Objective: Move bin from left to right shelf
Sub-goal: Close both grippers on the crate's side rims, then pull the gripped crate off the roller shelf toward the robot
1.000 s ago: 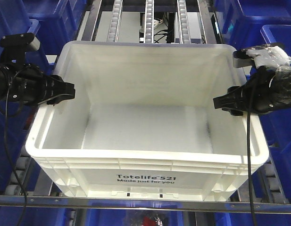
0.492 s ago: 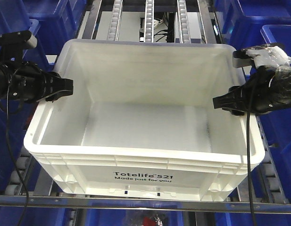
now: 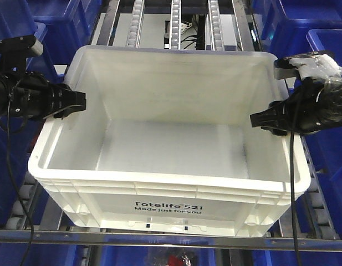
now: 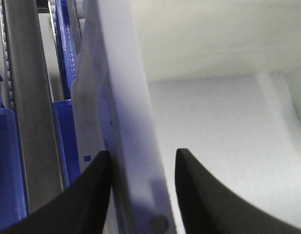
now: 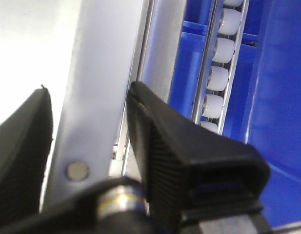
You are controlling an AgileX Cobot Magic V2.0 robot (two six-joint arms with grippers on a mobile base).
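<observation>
Between the blue totes (image 3: 54,25), over the rails of the roller shelf (image 3: 175,22), you have the white bin (image 3: 171,149) just behind the front bar (image 3: 171,239), with the jaws of your left gripper (image 3: 79,105) clamped across its left wall and those of your right gripper (image 3: 256,121) across its right wall.

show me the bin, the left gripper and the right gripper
bin (image 3: 169,209), front view, on the printed front wall.
left gripper (image 3: 80,103), front view, between its fingertips at the bin's side rim.
right gripper (image 3: 255,121), front view, between its fingertips at the opposite side rim.
</observation>
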